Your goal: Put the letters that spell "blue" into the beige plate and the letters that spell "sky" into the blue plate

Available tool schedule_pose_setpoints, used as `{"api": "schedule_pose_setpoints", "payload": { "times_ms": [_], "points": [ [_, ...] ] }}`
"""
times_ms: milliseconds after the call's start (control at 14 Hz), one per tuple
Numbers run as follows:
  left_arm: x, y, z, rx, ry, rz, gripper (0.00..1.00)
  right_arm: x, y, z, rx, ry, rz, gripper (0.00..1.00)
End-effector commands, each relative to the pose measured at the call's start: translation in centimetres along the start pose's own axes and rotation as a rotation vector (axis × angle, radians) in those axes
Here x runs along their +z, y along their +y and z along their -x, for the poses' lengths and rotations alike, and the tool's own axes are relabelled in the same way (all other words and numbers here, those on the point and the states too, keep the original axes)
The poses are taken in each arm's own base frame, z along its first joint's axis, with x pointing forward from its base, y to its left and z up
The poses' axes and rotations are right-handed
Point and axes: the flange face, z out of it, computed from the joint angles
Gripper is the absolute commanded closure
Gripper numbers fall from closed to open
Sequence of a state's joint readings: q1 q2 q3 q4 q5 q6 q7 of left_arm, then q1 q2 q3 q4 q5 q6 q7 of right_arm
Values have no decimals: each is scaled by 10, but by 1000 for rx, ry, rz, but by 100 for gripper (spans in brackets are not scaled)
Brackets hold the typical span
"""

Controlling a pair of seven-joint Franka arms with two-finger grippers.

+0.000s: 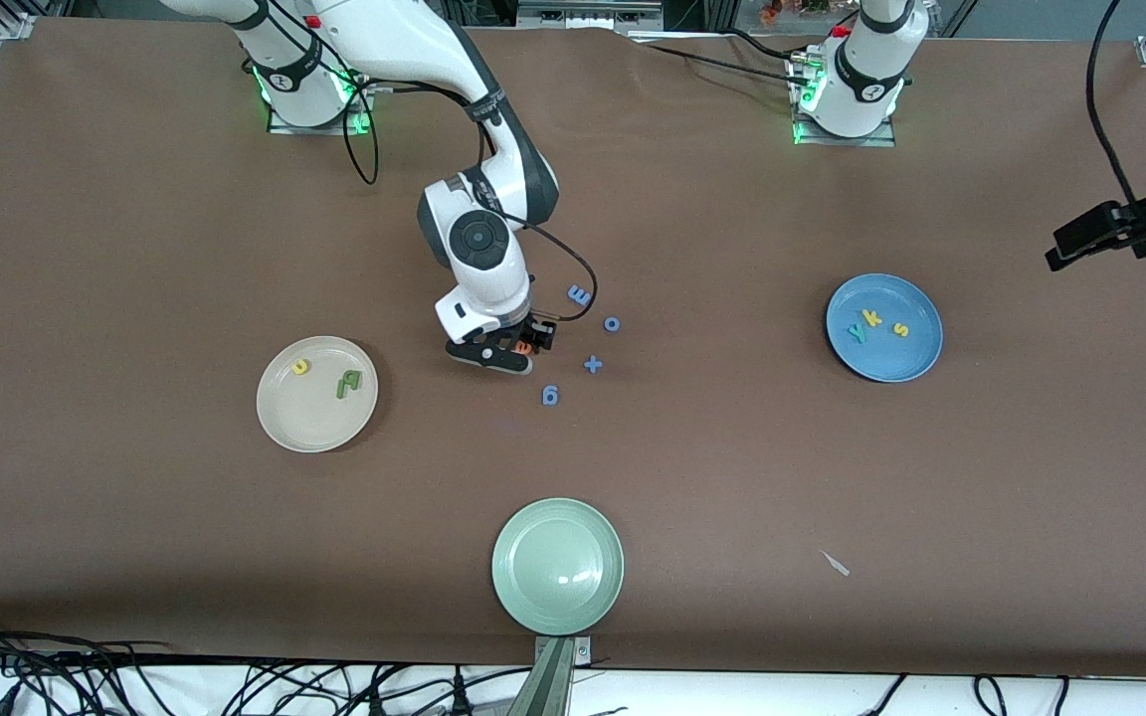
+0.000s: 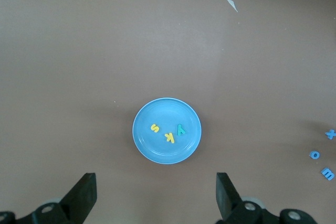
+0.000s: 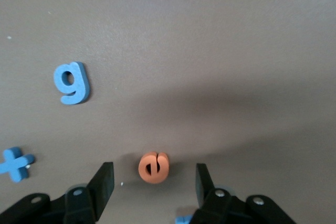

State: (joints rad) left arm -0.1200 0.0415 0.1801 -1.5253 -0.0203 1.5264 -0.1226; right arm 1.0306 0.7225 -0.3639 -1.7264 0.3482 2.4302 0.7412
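Note:
The orange e lies flat on the table between the open fingers of my right gripper, and neither finger touches it. From the front, that right gripper is low over the middle of the table with the e under it. The beige plate holds the yellow u and the dark green b. In the blue plate lie the teal y, yellow k and yellow s. My left gripper waits open, high over the blue plate.
Blue letters lie around the right gripper: an m, an o, a plus and a g. A pale green plate sits near the front camera's edge. A white scrap lies toward the left arm's end.

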Motion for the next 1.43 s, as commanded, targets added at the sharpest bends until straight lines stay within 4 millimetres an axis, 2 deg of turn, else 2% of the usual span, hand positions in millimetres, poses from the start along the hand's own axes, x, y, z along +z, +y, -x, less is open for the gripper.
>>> {"api": "schedule_pose_setpoints", "payload": {
  "times_ms": [0,143,215,286,430,573,644,787,931,1074,1217,1360],
  "points": [
    [3,2,3,31,-13,11,0,13,-3,2,16,16,-8,29],
    [3,3,5,42,-18,11,0,14,-3,3,11,13,-4,31],
    [3,4,7,82,-31,10,0,14,-2,2,8,13,-2,36],
    [3,7,7,119,-33,10,0,15,2,0,8,11,0,44],
    [-13,4,7,117,2,15,0,16,5,0,-10,7,6,63],
    [-12,5,5,110,1,18,0,16,7,-1,-19,6,9,83],
    [-12,5,5,111,1,18,0,11,8,-4,-31,11,6,91],
    [-12,5,5,114,1,18,0,-18,19,-27,-50,13,3,92],
    [-12,-1,4,111,-1,18,0,-58,56,-70,-137,-50,52,92],
    [-12,1,4,111,-1,18,0,-89,110,-115,-237,-84,66,92],
    [-12,-8,3,99,1,15,0,-103,157,-147,-322,-105,79,92],
    [-14,-13,3,84,4,18,0,-105,204,-172,-418,-113,94,91]
  ]
}}
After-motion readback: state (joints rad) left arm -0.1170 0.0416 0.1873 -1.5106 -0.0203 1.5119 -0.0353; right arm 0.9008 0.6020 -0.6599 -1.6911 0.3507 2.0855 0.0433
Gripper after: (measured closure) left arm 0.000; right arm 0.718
